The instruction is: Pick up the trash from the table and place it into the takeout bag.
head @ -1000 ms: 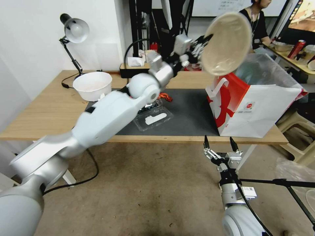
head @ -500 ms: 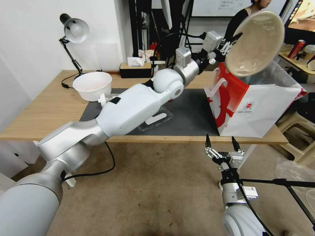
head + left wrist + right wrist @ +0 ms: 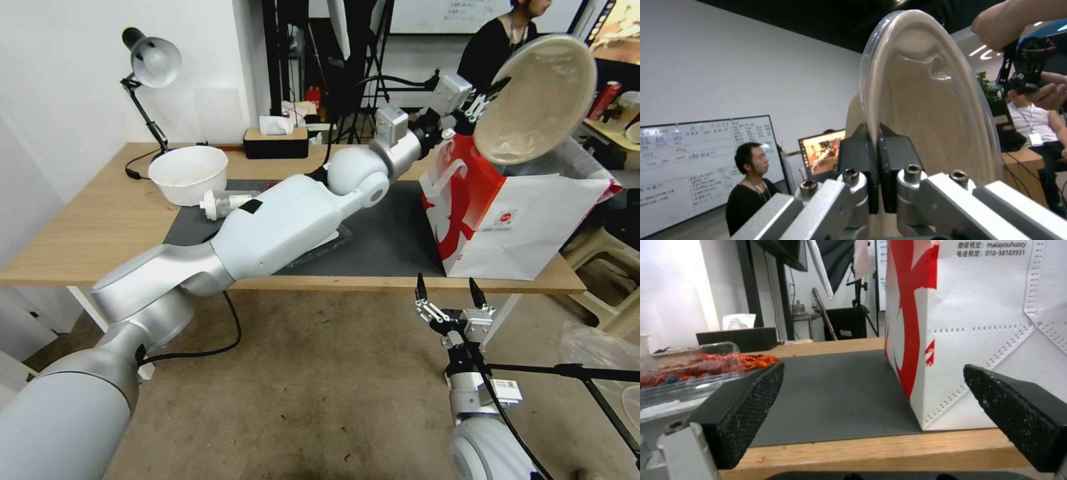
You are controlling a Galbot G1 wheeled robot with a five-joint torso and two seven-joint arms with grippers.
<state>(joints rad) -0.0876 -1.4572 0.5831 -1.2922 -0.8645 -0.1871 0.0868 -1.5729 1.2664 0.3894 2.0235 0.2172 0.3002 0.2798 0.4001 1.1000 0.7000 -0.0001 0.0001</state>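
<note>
Trash is what this scene turns on: the beige round plate (image 3: 543, 100) is held up in the air, tilted on edge, right over the open mouth of the takeout bag (image 3: 527, 220). The left hand (image 3: 490, 99) pinches the plate's rim, its arm stretched across the tabletop (image 3: 100, 220) from the near left.

The tabletop is long and light wood, with a dark grey mat (image 3: 393, 233) across its middle; the bag stands at the mat's right end, near the front edge. Bare brownish floor lies below, a white wall behind on the left, and dark stands and a whiteboard farther back.

On the left part of the tabletop sit a white bowl (image 3: 188, 173), a clear white-capped bottle (image 3: 223, 202) lying on its side just beside it, a silver desk lamp (image 3: 150, 73) and a black tissue box (image 3: 275, 141) at the far edge. The left arm's white shell hides most of the clear clamshell (image 3: 330, 240).

The right hand (image 3: 448, 293) is held just before the tabletop's front edge, a little above table height, in front of the bag, fingers spread.

Up close, the left wrist view shows both black pads (image 3: 853, 156) pressed on the plate's (image 3: 929, 110) thin edge. The right wrist view looks across the mat (image 3: 835, 390) to the bag's (image 3: 978, 333) red-and-white side, with the clamshell (image 3: 689, 373) and red scraps (image 3: 758, 360) at the left side.
</note>
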